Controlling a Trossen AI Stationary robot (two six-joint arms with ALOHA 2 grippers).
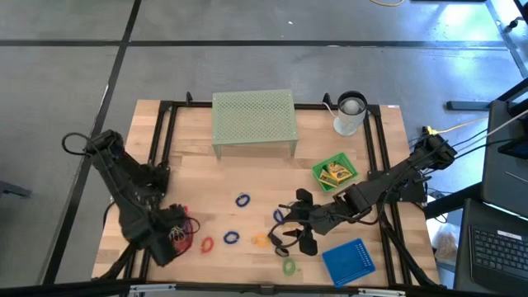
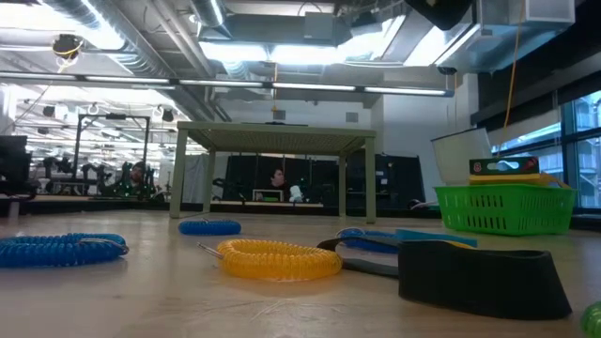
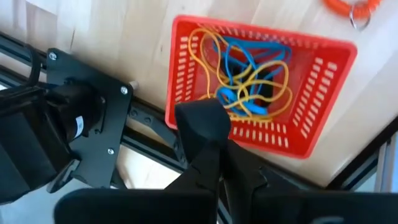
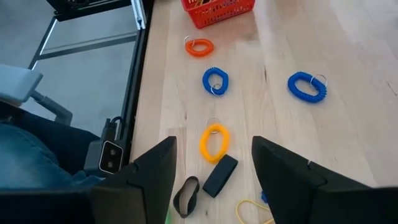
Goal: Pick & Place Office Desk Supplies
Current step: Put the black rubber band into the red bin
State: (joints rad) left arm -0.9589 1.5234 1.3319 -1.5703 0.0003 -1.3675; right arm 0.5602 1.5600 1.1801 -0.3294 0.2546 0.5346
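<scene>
The office desk supplies lie scattered on the wooden table: blue rings (image 1: 242, 200) (image 1: 231, 238), an orange ring (image 1: 206, 245), a yellow ring (image 4: 214, 142), a green ring (image 1: 289, 266) and a black clip (image 4: 219, 175). My left gripper (image 3: 202, 115) is shut and points down over the red tray (image 3: 311, 140), which holds a tangle of yellow and blue bands (image 3: 249, 74). My right gripper (image 4: 214, 168) hangs open above the yellow ring and the black clip, touching neither. My left gripper's shut fingertips (image 3: 199, 118) stand right over the near side of the tangle of bands in the red tray. The fingers themselves hide the spot, so I cannot tell whether they hold or touch a band.
A pale green mesh riser (image 1: 253, 120) stands at the far middle, with a white cup (image 1: 351, 111) to its right. A green tray (image 1: 334, 172) with yellow items sits at the right, and a blue tray (image 1: 348, 261) lies near the front edge. A black frame (image 1: 165, 148) borders the table.
</scene>
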